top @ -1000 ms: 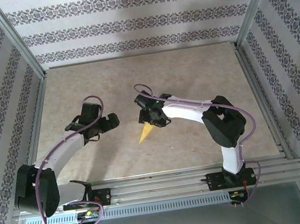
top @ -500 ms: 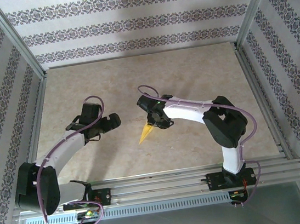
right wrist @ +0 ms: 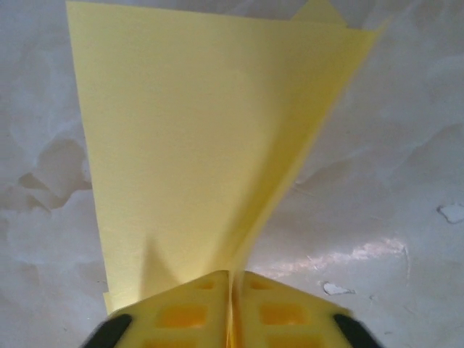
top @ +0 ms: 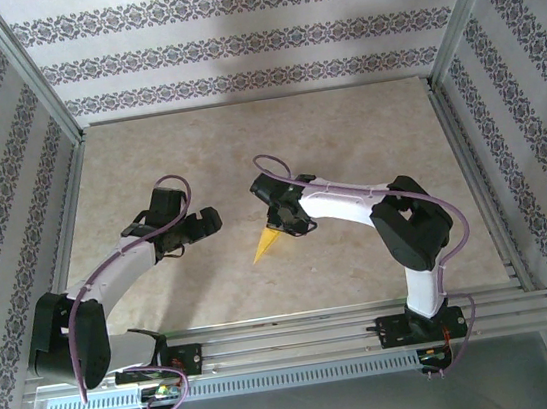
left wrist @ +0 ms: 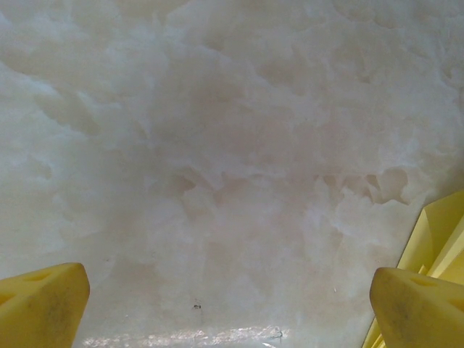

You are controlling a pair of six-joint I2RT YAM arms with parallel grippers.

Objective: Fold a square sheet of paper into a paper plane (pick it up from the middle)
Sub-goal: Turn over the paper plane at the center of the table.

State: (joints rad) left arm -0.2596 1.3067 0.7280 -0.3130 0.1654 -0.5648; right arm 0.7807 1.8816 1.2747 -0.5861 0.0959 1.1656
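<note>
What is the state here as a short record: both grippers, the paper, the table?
right gripper: shut on the paper plane, pinching its layers together
left gripper: open, holding nothing, above the table
paper plane: yellow, folded, its sharp tip pointing near-left in the top view
table: pale marbled surface

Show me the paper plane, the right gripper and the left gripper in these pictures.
paper plane (right wrist: pixel 196 145), right wrist view, on its broad flat wing.
right gripper (right wrist: pixel 231 283), right wrist view, between its shut fingertips.
left gripper (left wrist: pixel 230 304), left wrist view, midway between its open fingertips.
</note>
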